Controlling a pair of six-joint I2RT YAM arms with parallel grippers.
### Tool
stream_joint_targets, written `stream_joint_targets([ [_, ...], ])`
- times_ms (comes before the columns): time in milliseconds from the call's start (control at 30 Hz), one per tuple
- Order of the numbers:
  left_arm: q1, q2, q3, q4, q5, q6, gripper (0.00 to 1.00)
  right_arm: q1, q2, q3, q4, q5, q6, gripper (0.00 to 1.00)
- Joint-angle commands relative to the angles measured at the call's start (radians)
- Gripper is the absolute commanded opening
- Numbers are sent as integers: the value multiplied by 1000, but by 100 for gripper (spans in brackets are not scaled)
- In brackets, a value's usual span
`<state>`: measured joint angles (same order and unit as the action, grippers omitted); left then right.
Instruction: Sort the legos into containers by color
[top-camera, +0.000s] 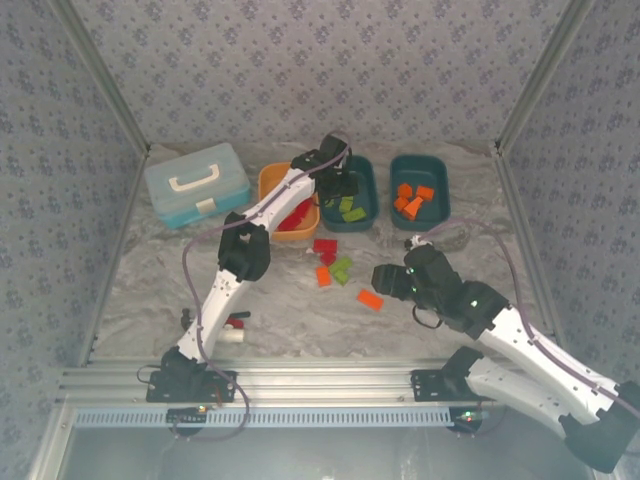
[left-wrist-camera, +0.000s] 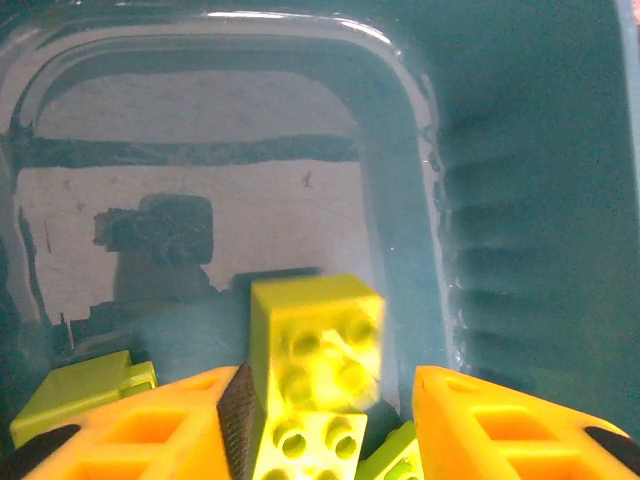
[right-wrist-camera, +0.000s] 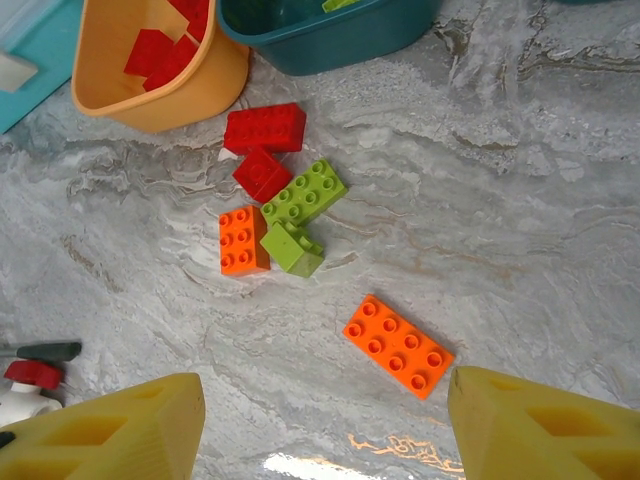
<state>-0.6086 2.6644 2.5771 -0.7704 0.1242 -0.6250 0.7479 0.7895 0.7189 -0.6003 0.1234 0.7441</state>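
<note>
Down at the near rail the two arm bases sit bolted, and from above the left arm reaches far out, its left pincer (top-camera: 340, 184) hanging over the middle teal tub (top-camera: 366, 215). Left of that pincer stands the orange tub (top-camera: 268, 182) with red bricks (top-camera: 297, 214); to its right, the other teal tub (top-camera: 420, 222) with orange bricks (top-camera: 412, 199). The right pincer (top-camera: 384, 278) hovers well above the counter (top-camera: 150, 290), beside an orange brick (top-camera: 369, 299).

From the left wrist, the left pincer (left-wrist-camera: 328, 405) stands open inside the teal tub (left-wrist-camera: 520, 200). A lime green brick (left-wrist-camera: 315, 350) sits between the fingers (left-wrist-camera: 150, 430), against the left pad with a gap on the right. Another green brick (left-wrist-camera: 80, 392) lies further left.

From the right wrist, the right pincer (right-wrist-camera: 325, 420) is spread wide and empty. An orange two-by-four brick (right-wrist-camera: 398, 346) lies just ahead of it. Further ahead and left, two red bricks (right-wrist-camera: 264, 127), two green bricks (right-wrist-camera: 305, 193) and a small orange brick (right-wrist-camera: 243, 238) huddle together, near the orange tub (right-wrist-camera: 130, 105).
</note>
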Motion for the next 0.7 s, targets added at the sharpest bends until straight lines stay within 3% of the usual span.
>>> stream_joint_targets([
  [0, -2, -77, 49, 3, 26, -2, 51, 7, 12, 29, 14, -1, -7, 67],
  [267, 5, -308, -3, -53, -12, -25, 54, 16, 154, 103, -30, -2, -49, 67],
  [333, 10, -460, -186, 5, -32, -45, 54, 38, 210, 113, -16, 5, -46, 67],
  [467, 22, -870, -773, 298, -44, -131, 56, 120, 308, 149, -6, 65, -49, 67],
  [667, 0, -1330, -1363, 376, -83, -233, 57, 158, 436, 201, -49, 155, -6, 68],
])
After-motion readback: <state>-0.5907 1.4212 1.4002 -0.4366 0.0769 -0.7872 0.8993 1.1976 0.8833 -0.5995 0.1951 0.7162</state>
